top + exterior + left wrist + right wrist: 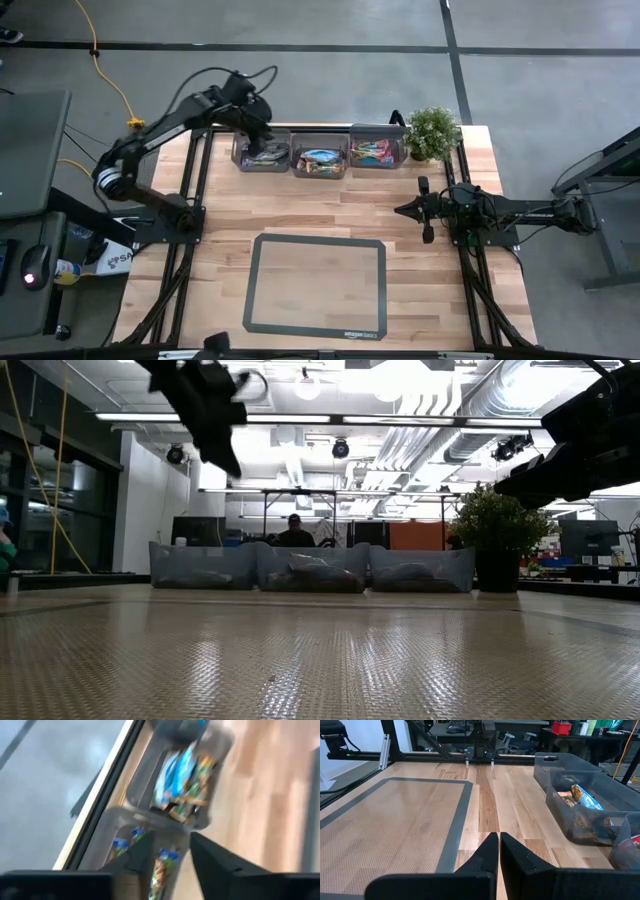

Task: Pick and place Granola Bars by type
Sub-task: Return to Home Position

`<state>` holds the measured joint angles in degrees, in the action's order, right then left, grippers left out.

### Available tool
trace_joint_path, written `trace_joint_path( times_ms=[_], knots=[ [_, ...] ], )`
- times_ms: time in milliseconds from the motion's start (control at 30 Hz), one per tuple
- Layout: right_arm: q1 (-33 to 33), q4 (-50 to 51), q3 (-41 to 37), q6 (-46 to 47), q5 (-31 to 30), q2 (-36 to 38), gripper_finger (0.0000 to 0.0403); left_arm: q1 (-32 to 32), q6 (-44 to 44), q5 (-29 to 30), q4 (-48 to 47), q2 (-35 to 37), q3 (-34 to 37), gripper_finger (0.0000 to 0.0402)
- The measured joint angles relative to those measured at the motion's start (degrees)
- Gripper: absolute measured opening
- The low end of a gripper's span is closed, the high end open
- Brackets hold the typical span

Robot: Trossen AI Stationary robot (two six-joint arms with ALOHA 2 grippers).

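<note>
Grey floor point(300, 70), bright ceiling lights point(400, 420), seemingly exposed ducts point(480, 410).

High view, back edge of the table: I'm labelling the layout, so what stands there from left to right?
First the left bin, then the middle bin, the right bin, the potted plant.

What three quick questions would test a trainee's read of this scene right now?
1. True or false: the left gripper hangs above the leftmost bin.
2. How many bins stand in the row beside the plant?
3. Which holds no granola bars: A) the mat, B) the middle bin, C) the bin nearest the plant?
Key: 1 true; 2 three; 3 A.
</note>
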<state>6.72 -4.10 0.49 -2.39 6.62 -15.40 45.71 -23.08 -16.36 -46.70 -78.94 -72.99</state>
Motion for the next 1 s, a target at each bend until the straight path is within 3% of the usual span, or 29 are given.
trace_joint_path(
  times_ms=[200,333,467,767,1000],
  knots=[
    [-0.02,0.0,0.0,0.02,-0.01,-0.02,0.0,-0.02,4.25,-8.9,-0.08,7.82,0.0,0.0012],
    [-0.01,0.0,0.01,0.01,-0.01,0.0,0.0,-1.65,8.55,-11.66,1.16,11.17,0.0,0.001],
    [-0.01,0.0,0.0,0.0,-0.01,0.0,0.0,-8.45,12.26,-11.31,4.16,12.6,0.0,0.0003],
    [-0.01,0.0,0.01,0.0,0.0,0.0,0.0,-29.33,17.59,3.57,8.46,14.56,0.0,0.0],
    [0.0,0.0,0.0,0.0,0.02,0.0,0.0,-32.24,23.16,5.33,17.83,24.28,7.47,0.0]
  ],
)
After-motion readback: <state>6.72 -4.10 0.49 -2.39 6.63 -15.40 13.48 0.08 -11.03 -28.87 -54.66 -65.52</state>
